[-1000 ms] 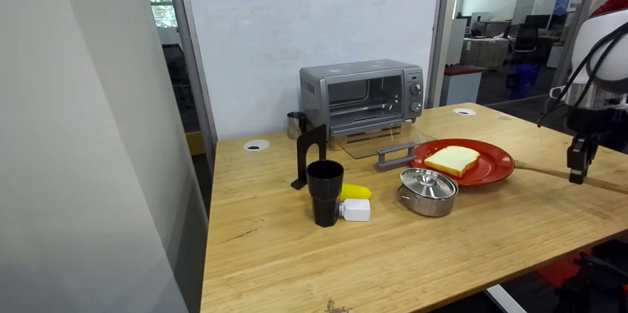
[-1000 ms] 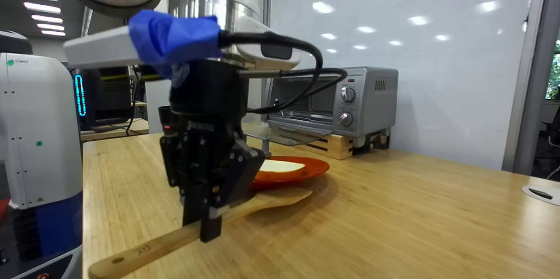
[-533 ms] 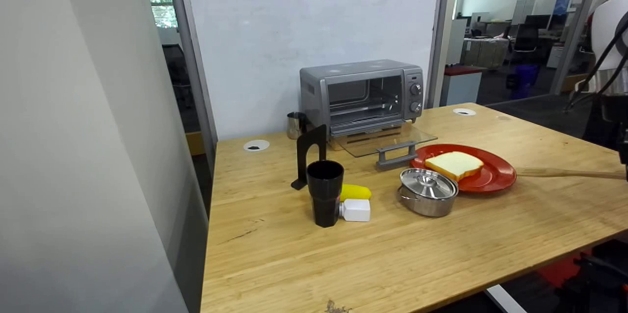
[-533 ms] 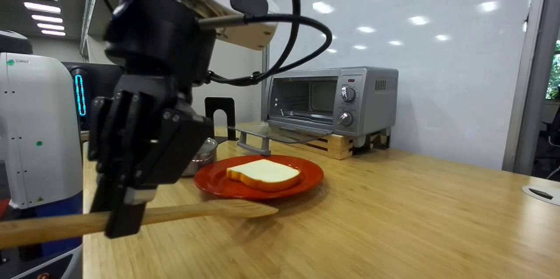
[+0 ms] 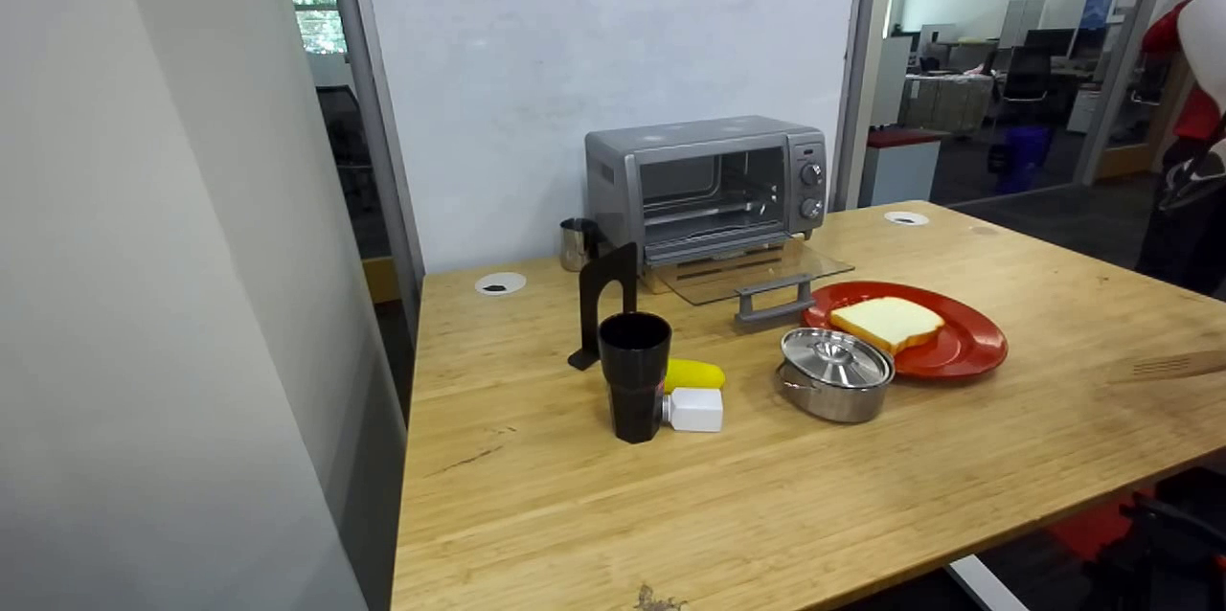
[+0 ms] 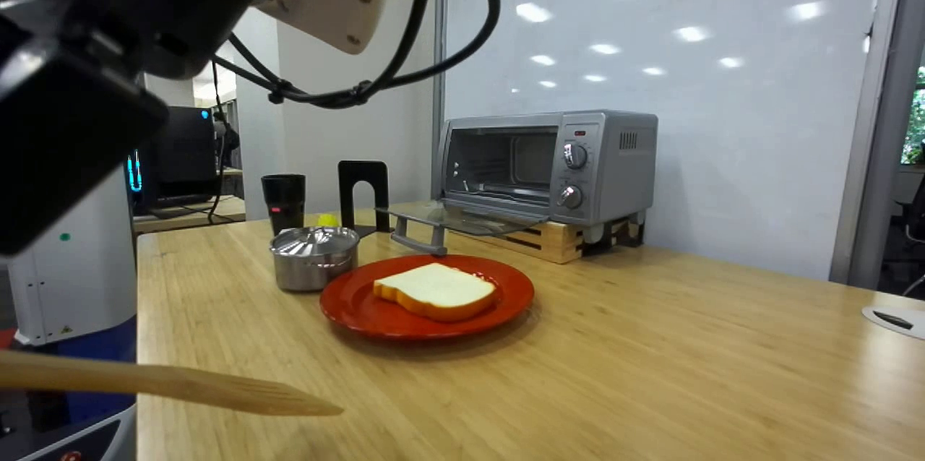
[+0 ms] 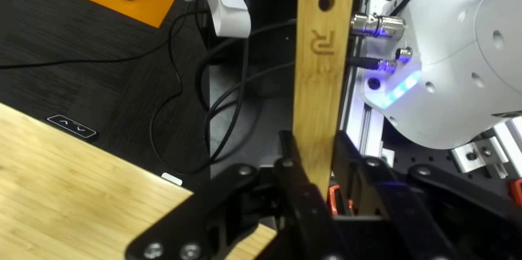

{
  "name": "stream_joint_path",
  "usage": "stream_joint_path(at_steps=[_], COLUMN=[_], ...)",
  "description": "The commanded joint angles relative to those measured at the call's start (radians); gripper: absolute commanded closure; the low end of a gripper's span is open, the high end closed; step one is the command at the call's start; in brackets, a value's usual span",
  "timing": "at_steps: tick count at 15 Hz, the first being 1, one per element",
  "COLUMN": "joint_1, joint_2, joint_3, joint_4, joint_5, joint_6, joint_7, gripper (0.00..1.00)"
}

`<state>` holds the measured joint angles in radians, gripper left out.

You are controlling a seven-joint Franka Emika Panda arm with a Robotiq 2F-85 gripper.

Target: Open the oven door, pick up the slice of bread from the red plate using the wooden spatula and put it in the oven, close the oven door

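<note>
The silver oven point(image 5: 709, 128) stands at the back; it also shows in an exterior view point(image 6: 626, 172). Its glass oven door point(image 5: 737, 274) is folded down open, handle toward the plate. The slice of bread point(image 6: 437, 289) lies flat on the red plate point(image 6: 405, 325), in front of the door. My gripper point(image 7: 314, 135) is shut on the handle of the wooden spatula point(image 7: 320, 76). The spatula's flat end point(image 6: 253, 394) points toward the plate, apart from it and over the table's near part. In an exterior view only the spatula's slotted end point(image 5: 1173, 366) shows; the gripper is outside that view.
A lidded metal pot point(image 5: 838, 391) stands close beside the plate. A black cup point(image 5: 635, 391), white bottle point(image 5: 696, 411), yellow object point(image 5: 694, 374), black bookend point(image 5: 590, 324) and metal pitcher point(image 5: 575, 245) stand left of it. The white robot base point(image 7: 444, 72) is beyond the spatula handle.
My gripper and the spatula have pulled back away from the plate, and the wrist has tilted. The plate with the bread has shifted slightly. The oven door stays open.
</note>
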<state>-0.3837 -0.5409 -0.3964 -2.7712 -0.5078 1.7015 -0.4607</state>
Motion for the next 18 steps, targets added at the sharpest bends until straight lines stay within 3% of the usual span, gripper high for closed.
stream_joint_path(at_steps=[1, 7, 14, 18], joint_1=[0.040, 0.175, 0.222, 0.233], joint_2=[-0.120, -0.219, -0.084, 0.046], joint_3=[0.054, 0.090, 0.010, -0.019], joint_4=[-0.007, 0.005, 0.076, 0.129], joint_5=[-0.033, -0.007, 0.027, 0.122], joint_6=[-0.093, -0.099, 0.044, 0.131], joint_7=[-0.044, -0.058, -0.047, -0.063], gripper=[0.94, 0.94, 0.94, 0.94])
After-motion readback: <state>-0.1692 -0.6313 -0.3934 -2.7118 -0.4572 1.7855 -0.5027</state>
